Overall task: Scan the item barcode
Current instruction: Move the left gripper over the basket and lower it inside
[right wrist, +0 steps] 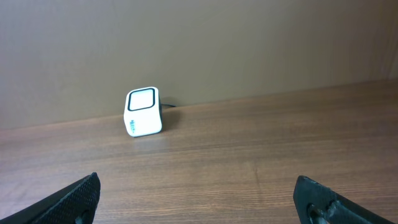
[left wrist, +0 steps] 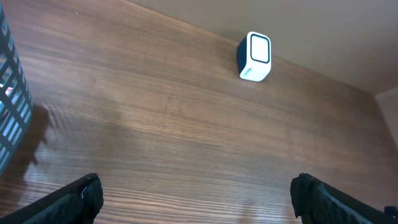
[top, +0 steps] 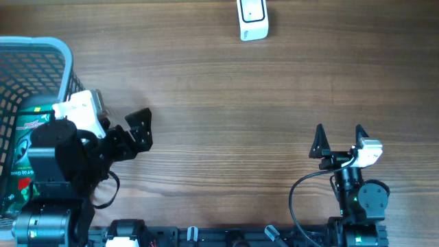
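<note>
- The left gripper (top: 142,130) is hanging over the wooden table (top: 219,103) just to the right of the basket (top: 65,51), with its jaws spread wide and gripping nothing.
- In the left wrist view, the left gripper (left wrist: 196,193) is showing bare wood between its two dark fingers, and the basket (left wrist: 9,118) is showing at the left edge.
- The right gripper (top: 339,130) is sitting at the near right side of the table, well apart from the left one, also wide open and empty.
- In its own wrist view, the right gripper (right wrist: 196,186) is facing the scanner (right wrist: 143,112) across open table.
- A green package (top: 27,134) is lying inside the basket at the far left, partly hidden by the left arm; no barcode can be made out on it.
- The small white scanner (top: 253,20) is standing at the far edge of the table, near the middle, well apart from both grippers and the basket.
- In the left wrist view, the scanner (left wrist: 255,57) is showing its square window.
</note>
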`<state>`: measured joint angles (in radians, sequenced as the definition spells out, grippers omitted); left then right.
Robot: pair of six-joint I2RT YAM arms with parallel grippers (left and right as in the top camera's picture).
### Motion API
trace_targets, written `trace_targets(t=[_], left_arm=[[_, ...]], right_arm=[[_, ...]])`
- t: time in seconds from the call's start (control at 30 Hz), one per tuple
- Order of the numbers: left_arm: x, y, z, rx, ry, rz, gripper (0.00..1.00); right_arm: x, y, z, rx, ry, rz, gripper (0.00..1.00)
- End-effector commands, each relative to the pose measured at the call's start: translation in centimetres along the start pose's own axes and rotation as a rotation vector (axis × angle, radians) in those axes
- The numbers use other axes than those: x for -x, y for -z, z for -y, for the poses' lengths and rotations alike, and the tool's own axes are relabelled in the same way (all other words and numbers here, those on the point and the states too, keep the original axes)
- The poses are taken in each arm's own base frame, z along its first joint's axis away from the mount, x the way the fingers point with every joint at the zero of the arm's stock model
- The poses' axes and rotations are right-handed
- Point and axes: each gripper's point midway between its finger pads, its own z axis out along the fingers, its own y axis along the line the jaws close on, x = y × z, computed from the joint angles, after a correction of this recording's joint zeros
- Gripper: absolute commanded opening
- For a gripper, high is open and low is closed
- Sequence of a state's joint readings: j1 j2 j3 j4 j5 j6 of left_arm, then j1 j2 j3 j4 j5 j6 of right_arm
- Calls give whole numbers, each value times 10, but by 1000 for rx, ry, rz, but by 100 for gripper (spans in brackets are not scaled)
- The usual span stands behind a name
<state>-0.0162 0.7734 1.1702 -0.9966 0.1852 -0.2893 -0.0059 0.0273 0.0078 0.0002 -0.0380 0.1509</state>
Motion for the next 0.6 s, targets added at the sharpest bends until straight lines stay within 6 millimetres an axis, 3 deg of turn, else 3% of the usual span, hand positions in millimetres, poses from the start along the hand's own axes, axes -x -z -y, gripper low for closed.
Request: trace_targets(t=[0.0, 0.27, 0.57], left_arm=[[5, 5, 2, -5, -24, 17, 100], [14, 7, -22, 133, -12, 68, 100], [33, 23, -54, 329, 124, 186, 100]], right_arm=[[-2, 0, -4, 20, 19, -8, 100], [-2, 0, -4, 20, 20, -8, 100], [-2, 0, -4, 20, 20, -8, 100]])
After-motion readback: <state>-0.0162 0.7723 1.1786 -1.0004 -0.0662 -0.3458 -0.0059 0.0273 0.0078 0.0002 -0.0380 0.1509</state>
